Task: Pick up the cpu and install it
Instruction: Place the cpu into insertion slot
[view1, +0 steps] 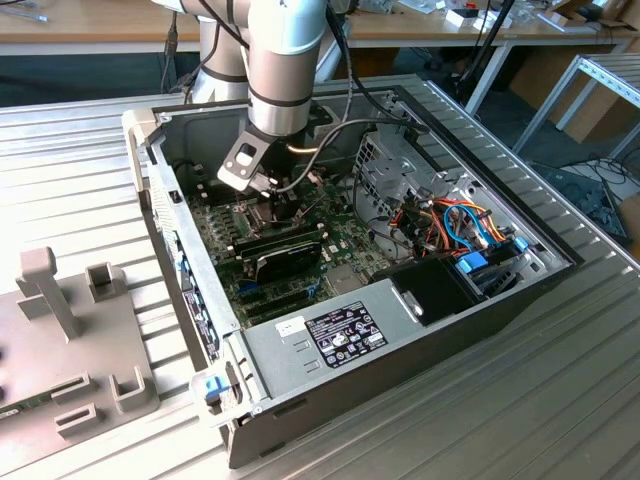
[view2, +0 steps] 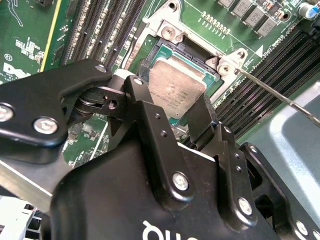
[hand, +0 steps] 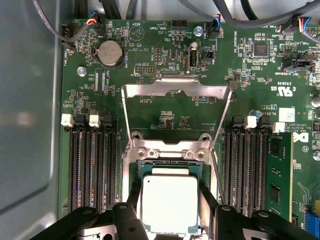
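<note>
Cpu (hand: 169, 204): a small flat square chip with a dull silver-grey metal top. We see it directly over the dark square socket (hand: 150, 166), between the banks of black memory slots (hand: 92, 170).
Gripper (hand: 170, 192): a black two-finger pincer. Its fingers (hand: 134, 200) press on two opposite edges of the chip, clamping it.
First wrist view: we see the hinged shiny metal retention frame (hand: 177, 89) flipped open over the green motherboard (hand: 165, 45).
Second wrist view: this adds the thin wire lever (view2: 280, 97), swung out from the socket's corner.
Exterior view: the pale grey arm (view1: 285, 60) reaches into an open desktop computer case (view1: 185, 260) on a ribbed metal table (view1: 480, 420). Wooden benches (view1: 100, 35) stand behind.
Hidden: the arm covers the socket in the exterior view. We cannot tell whether the chip is seated.
</note>
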